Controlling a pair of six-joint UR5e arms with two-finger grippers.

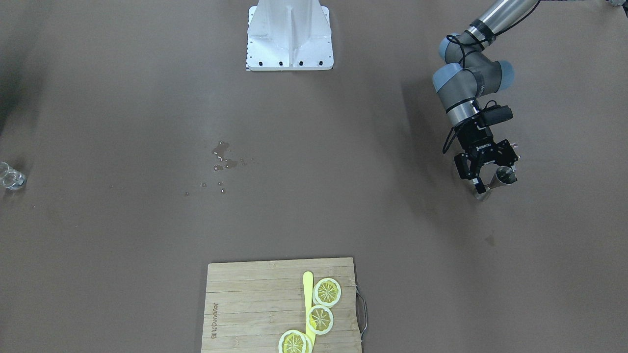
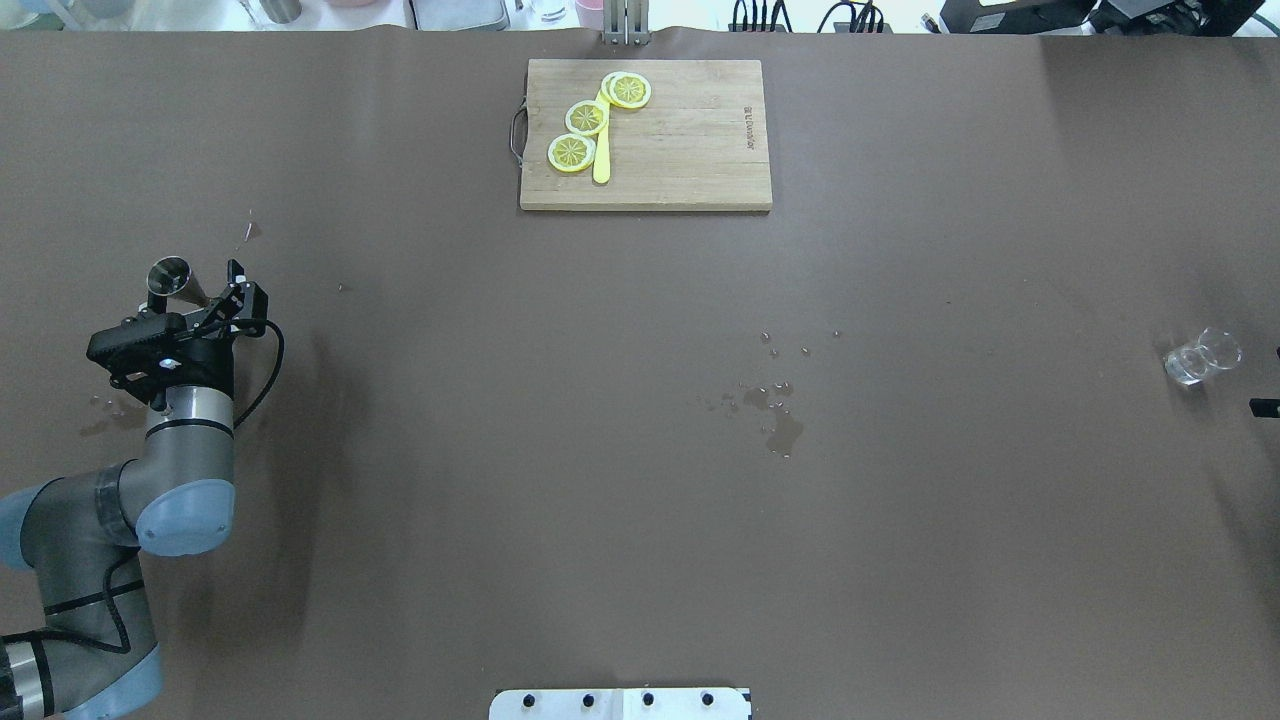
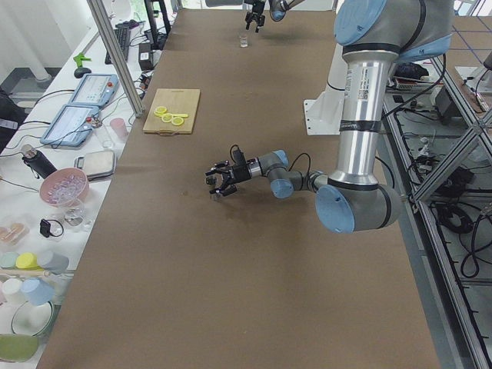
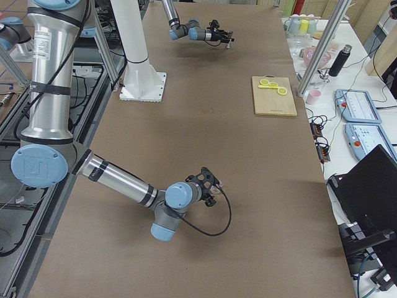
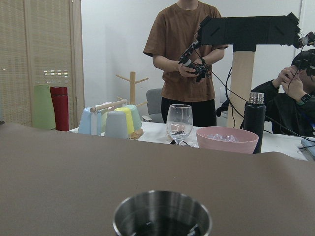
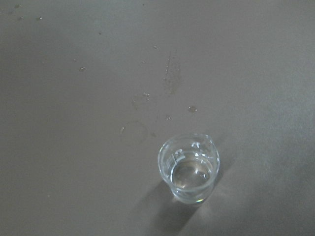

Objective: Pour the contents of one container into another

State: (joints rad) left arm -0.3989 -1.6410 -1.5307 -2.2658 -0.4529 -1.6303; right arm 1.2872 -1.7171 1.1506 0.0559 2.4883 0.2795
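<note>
**Steel cup at my left, glass at my right**

The steel cup (image 5: pixel 162 215) stands upright on the brown surface (image 2: pixel 500 480), far out on my left side. My left end effector (image 1: pixel 494 172) hovers low at it with its fingers spread wider than the cup. The cup sits between them and I have no hold on it. My left wrist camera looks straight over its rim, but the inside is too dark to tell what it holds.

The glass (image 6: pixel 189 167) stands well apart, at the far right of the surface, with a little clear liquid in its bottom. My right end effector (image 2: pixel 1270 378) hangs just beside it, its two dark tips apart and holding nothing.

Between the two containers, spilled drops (image 2: pixel 775 415) lie mid-surface. Across from me a wooden cutting board (image 2: pixel 690 150) carries three lemon slices (image 2: pixel 572 152) and a yellow stick (image 2: pixel 601 165).
</note>
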